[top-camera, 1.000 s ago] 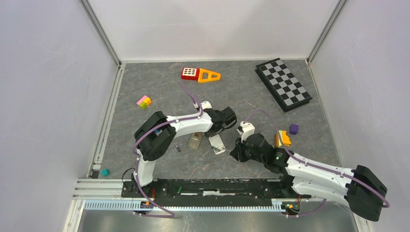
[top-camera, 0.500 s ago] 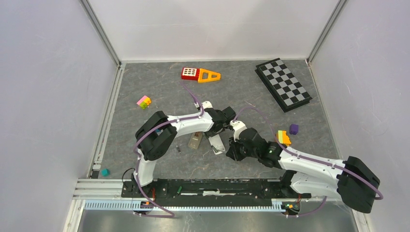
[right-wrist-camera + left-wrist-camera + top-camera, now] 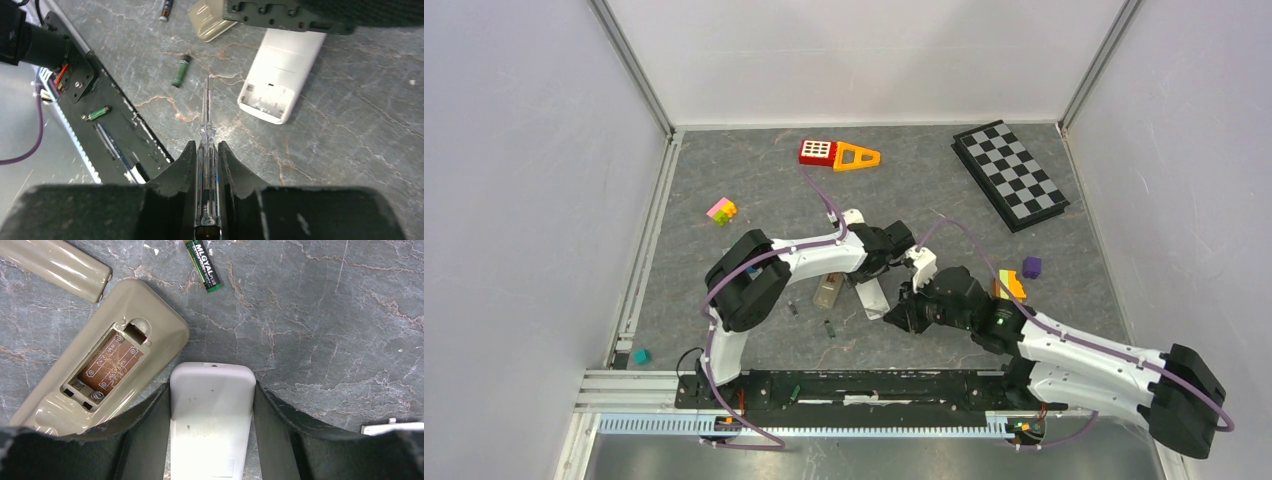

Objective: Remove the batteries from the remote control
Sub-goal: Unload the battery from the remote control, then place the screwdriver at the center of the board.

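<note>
Already three of the batteries are out. A green battery [image 3: 202,265] lies loose on the desk [image 3: 325,315] near the beige remote [image 3: 105,365], on the side toward the arm bases. A darker battery [image 3: 166,9] rests a little further off on the remote's left. The beige remote lies on its face with its battery bay [image 3: 107,362] uncovered and bare, only springs and a brown board showing. A beige cover piece [image 3: 55,267] lies just beside it.

Close on the beige remote's right, a white remote [image 3: 212,415] is clamped between the fingers of the left end effector [image 3: 211,390]. The side facing up has its battery bay open, and the bay looks empty. The right end effector [image 3: 206,146] is clenched on a thin clear stick [image 3: 206,110], whose tip points down at the desk between the green battery and the white remote.

To my eye the beige remote is finished. The white one, already open, looks empty too.
</note>
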Robot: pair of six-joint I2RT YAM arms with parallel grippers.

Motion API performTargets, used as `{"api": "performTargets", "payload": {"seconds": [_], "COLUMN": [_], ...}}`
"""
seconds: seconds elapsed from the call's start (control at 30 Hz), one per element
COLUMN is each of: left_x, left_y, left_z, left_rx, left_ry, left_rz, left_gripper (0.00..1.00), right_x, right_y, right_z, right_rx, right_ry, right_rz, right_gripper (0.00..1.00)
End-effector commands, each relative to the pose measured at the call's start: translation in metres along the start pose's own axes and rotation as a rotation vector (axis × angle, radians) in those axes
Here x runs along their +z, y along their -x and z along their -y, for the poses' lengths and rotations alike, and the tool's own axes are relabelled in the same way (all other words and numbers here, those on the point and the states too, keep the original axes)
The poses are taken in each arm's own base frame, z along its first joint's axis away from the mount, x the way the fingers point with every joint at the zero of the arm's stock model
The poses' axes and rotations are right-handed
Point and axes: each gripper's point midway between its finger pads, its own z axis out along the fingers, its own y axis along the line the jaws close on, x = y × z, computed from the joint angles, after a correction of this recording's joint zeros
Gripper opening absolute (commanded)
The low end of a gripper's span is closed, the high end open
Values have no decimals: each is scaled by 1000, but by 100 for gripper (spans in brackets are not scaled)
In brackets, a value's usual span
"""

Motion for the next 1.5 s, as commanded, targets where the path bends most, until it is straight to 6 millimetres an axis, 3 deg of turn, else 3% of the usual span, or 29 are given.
{"api": "performTargets", "payload": {"seconds": [0.0, 0.07, 0.13, 0.17, 0.27, 0.4, 0.57, 0.7, 0.83, 0.93, 1.17, 1.33, 1.47], "left_x": [38, 35, 28, 23, 6, -28, -62, -83, -105, -107, -105, -94, -91], "left_y": [-65, -62, -57, -53, -35, -10, 7, 19, 40, 51, 73, 94, 110], "left_z": [-4, -1, 7, 8, 13, 32, 46, 40, 28, 12, -24, -55, -78], "left_rx": [-4, 42, 102, 125, 158, 209, 253, 285, 302, 323, 301, 247, 208], "left_ry": [18, -9, -69, -88, -169, -348, -510, -619, -696, -664, -600, -547, -525], "left_rz": [-178, -176, -174, -162, -109, -41, 12, 81, 187, 224, 264, 269, 270], "left_gripper": [3, 13, 43, 65, 99, 100, 100, 100, 100, 100, 100, 100, 100], "right_x": [-5, -13, -24, -30, -46, -66, -85, -76, -61, -51, -39, -39, -40], "right_y": [10, 13, 16, 18, 16, 7, 22, 30, 11, -19, -86, -97, -78], "right_z": [14, 26, 39, 47, 70, 118, 170, 190, 208, 213, 204, 200, 199], "right_rx": [45, 51, 61, 73, 105, 142, 155, 158, 199, 235, 301, 308, 274], "right_ry": [-76, -128, -184, -217, -332, -600, -832, -815, -773, -757, -681, -658, -661], "right_rz": [105, 164, 241, 281, 333, 343, 330, 322, 301, 229, 59, 37, 43], "right_gripper": [0, 0, 0, 0, 0, 0, 0, 0, 0, 1, 17, 42, 53]}}
